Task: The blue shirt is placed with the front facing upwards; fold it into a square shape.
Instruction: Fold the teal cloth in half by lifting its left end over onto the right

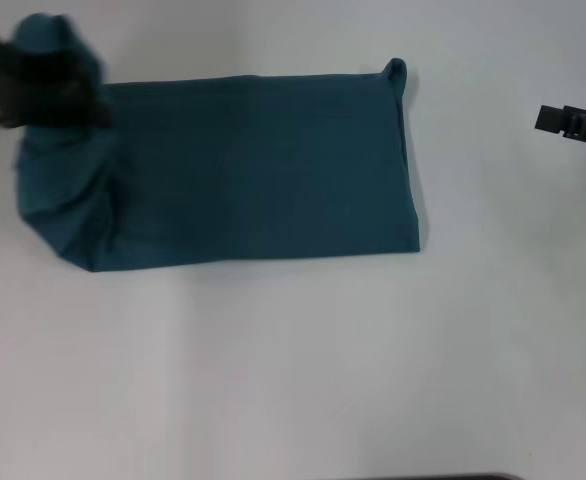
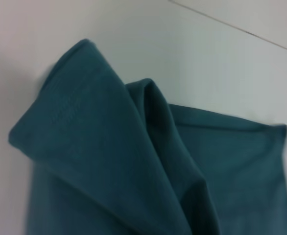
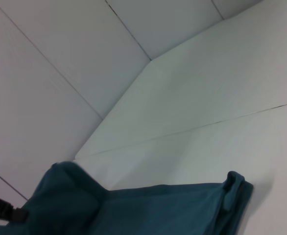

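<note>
- Blue shirt (image 1: 263,170) lies on the white table (image 1: 293,380), toward the far side and a bit left of centre, already folded into a long band with its long axis running left to right.
- Left gripper (image 1: 58,95) is right over the band's left end, and that end is bunched and lifted off the table; it looks pinched in that gripper, though the fingers are buried in cloth.
- Left wrist view confirms it: a raised fold of teal fabric hangs close under that camera, the flat band stretching away beyond.
- Right gripper (image 1: 573,122) hangs well apart, out past the band's right end, holding nothing; whether its fingers are spread, I can't tell.
- So the left arm is the nearer one, and I'd judge the coming move carries that lifted end rightward, along the long axis, over the flat part.
- Cloth shows plain teal, no lettering visible; the flat part is smooth, with a small curled tab at the far right corner.
</note>
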Controlling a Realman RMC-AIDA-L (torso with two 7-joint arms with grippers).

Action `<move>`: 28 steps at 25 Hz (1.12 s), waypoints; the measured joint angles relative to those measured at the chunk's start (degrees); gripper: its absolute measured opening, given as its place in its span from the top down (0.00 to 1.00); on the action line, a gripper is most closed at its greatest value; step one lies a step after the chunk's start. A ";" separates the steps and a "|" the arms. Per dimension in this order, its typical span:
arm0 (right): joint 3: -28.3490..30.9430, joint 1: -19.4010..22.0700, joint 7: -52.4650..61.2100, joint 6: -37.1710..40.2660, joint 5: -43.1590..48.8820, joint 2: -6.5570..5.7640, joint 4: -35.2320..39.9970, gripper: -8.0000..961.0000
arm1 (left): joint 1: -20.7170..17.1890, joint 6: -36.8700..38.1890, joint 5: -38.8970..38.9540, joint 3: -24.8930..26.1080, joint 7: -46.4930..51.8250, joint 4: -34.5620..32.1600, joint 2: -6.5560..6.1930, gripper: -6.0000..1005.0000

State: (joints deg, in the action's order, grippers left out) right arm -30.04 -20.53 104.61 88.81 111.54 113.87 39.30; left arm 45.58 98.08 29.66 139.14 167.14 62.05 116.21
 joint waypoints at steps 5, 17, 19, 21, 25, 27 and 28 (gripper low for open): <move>-0.04 -0.05 -0.02 -0.04 0.50 0.22 -0.06 0.16 | 4.66 -0.50 0.69 -1.44 0.22 -1.91 2.53 0.96; -0.10 -0.87 -0.07 -0.14 0.96 0.47 -0.54 0.16 | 11.68 -8.22 4.75 -7.74 0.11 -6.00 7.40 0.96; -0.11 -1.03 0.09 -0.14 0.96 0.47 -0.57 0.16 | 12.47 -9.88 6.40 -9.98 -0.15 -7.72 7.51 0.96; -0.11 -1.07 0.12 -0.14 0.96 0.47 -0.60 0.17 | 12.65 -10.46 6.99 -10.66 -0.29 -7.83 7.50 0.96; -0.09 -1.10 0.31 -0.13 0.96 0.47 -0.62 0.17 | 12.58 -11.09 7.44 -11.03 -0.39 -7.68 7.24 0.96; -0.01 -1.03 0.33 -0.13 0.96 0.46 -0.64 0.17 | 12.17 -10.98 7.45 -10.83 -0.40 -7.69 6.99 0.96; 0.02 -1.01 0.33 -0.13 0.96 0.48 -0.67 0.17 | 11.82 -10.87 7.45 -10.77 -0.39 -7.77 6.77 0.96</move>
State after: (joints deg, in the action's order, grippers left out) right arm -30.02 -21.54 104.94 88.68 112.50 114.36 38.63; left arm 57.40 87.21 37.11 128.37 166.75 54.28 122.98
